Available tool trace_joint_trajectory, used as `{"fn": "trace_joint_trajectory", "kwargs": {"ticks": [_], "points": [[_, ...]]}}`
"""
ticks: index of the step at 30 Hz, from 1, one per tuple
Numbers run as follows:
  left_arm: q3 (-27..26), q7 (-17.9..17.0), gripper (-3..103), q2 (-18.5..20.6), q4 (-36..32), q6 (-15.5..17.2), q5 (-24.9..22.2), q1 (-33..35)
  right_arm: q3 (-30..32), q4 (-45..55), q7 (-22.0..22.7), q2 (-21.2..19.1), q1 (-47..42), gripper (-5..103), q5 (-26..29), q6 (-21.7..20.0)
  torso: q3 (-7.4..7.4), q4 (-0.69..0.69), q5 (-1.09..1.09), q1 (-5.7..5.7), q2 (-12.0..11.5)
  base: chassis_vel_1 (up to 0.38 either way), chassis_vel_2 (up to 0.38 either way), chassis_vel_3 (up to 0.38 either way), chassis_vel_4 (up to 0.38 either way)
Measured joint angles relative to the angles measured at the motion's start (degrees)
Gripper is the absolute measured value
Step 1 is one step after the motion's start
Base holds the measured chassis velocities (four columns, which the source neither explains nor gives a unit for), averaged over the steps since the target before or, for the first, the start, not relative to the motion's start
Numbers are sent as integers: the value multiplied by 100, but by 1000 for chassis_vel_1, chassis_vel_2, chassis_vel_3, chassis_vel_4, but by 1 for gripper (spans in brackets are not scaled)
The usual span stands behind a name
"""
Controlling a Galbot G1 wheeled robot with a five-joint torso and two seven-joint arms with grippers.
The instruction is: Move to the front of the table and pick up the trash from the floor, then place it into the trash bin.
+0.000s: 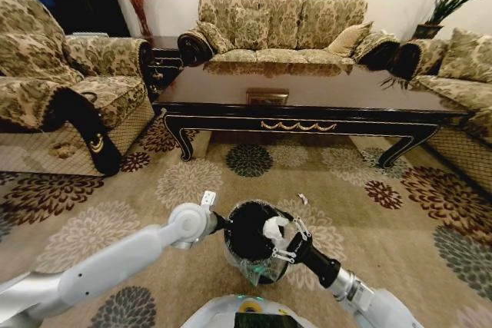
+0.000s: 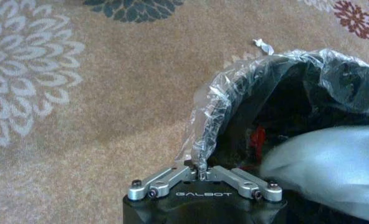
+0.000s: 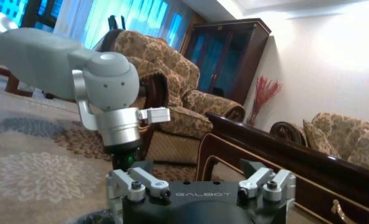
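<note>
We see the trash bin [image 1: 244, 237] standing on the floor [image 1: 192, 183], on the robot's side of the long dark counter [image 1: 307, 91] and well apart from it. The left tool [image 1: 225, 224] sits at the bin's left rim, its fingers [image 2: 200, 173] closed on the edge of the thin liner bag [image 2: 209, 116]. The right tool [image 1: 283, 240] hangs over the bin's right side with its fingers spread apart, gripping nothing firmly that we can make out. The crumpled white paper [image 1: 273, 228] lies in the bin's mouth right at that tool's tips; we cannot tell whether they touch. Something red [image 2: 257, 140] shows deep inside the bin. The tiny white scrap [image 1: 302, 198] lies on the floor just beyond the bin, between it and the counter.
</note>
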Motion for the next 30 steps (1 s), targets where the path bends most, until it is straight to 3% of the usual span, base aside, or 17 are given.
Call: {"fn": "trace_joint_trajectory", "kwargs": {"ticks": [7,15,21,25,29,30], "points": [[-31,6,0,-9,-8,0,25,6,-20,70,-36,67,-82,100,126,-42,0,-1,-1,0,0,0,0,0,0],[-757,135,0,318,-41,0,211,565,111,75,290,65,117,100,693,-216,0,0,0,0,0,0,0,0,0],[-2066,511,0,679,-220,0,646,1822,64,-81,1108,-155,353,100,1689,-670,0,1,-1,0,0,0,0,0,0],[-2398,612,0,775,-256,1,805,2159,14,-181,1385,-289,427,100,1999,-890,0,1,0,0,0,0,0,0,0],[-2749,1010,0,767,-119,2,1031,2274,-3,-234,1845,-568,357,100,2968,-1652,0,-2,-1,0,0,0,0,0,0],[-2749,1010,0,767,-119,2,1031,2274,-3,-234,1845,-568,357,100,2968,-1652,0,-2,-1,0,0,0,0,0,0]]}}
